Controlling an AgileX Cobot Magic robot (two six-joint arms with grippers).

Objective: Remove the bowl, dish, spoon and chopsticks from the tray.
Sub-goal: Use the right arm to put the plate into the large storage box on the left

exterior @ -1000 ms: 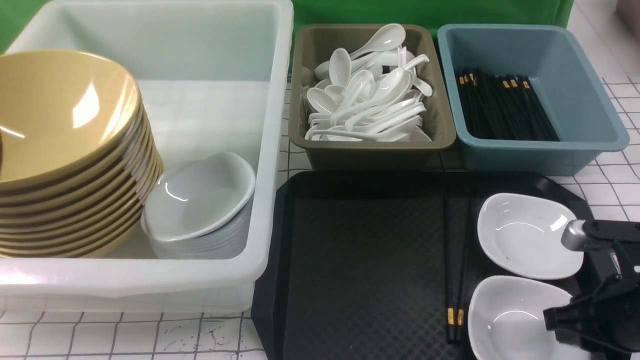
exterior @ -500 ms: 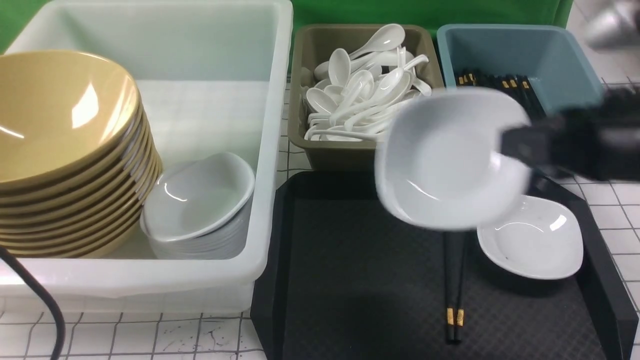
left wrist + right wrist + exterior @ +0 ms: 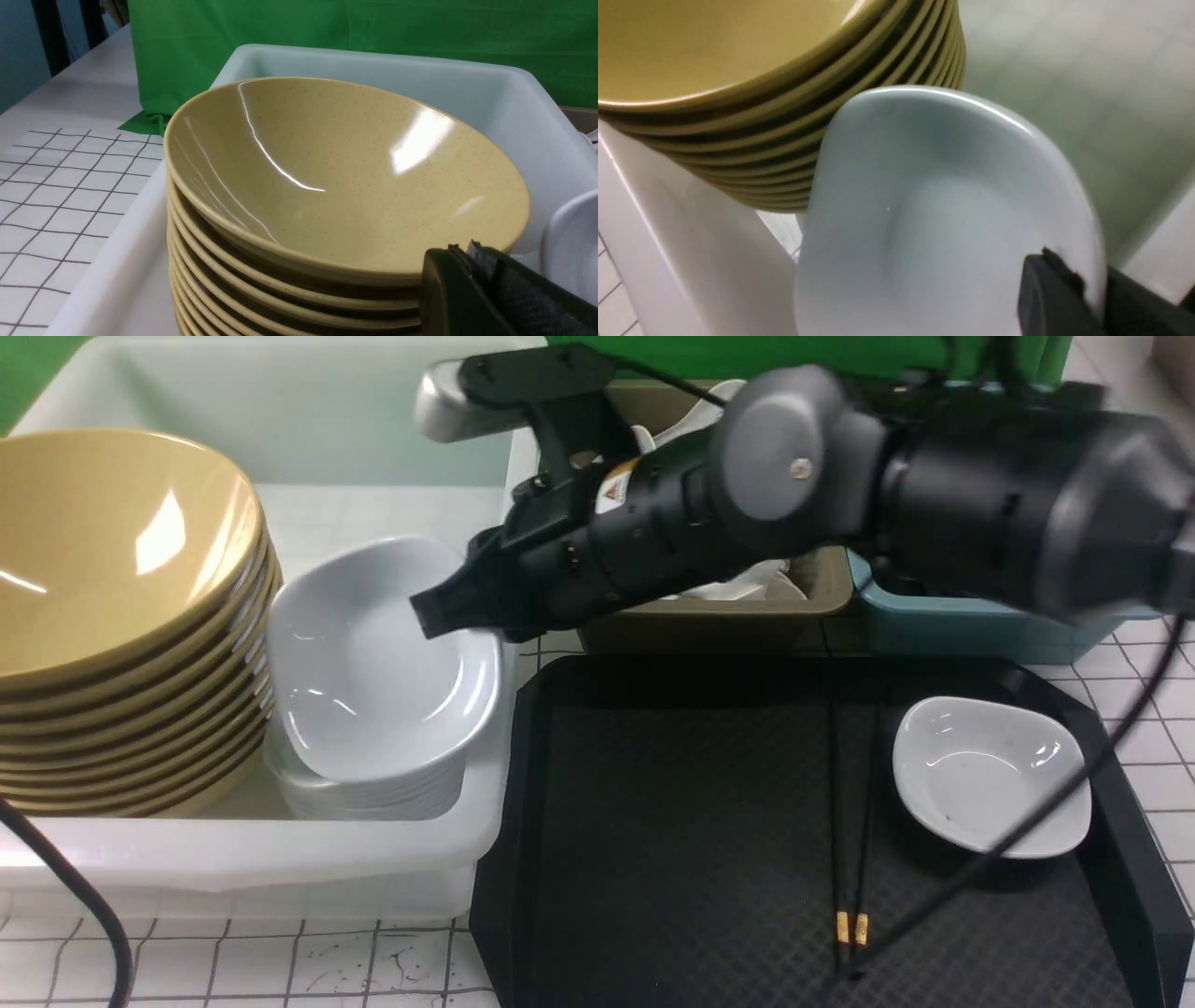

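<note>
Right gripper: clamped on the white dish by its rim, above the dish stack in the white tub.
Left gripper: closed, empty, beside the yellow bowls.
Left on tray: second dish, chopsticks; no bowl or spoon.

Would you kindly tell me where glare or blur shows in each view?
Front view: a bright glare patch on the top yellow bowl; the near right arm looks soft. Left wrist view: bright streaks across that bowl. Right wrist view: the white dish looks blurred.
</note>
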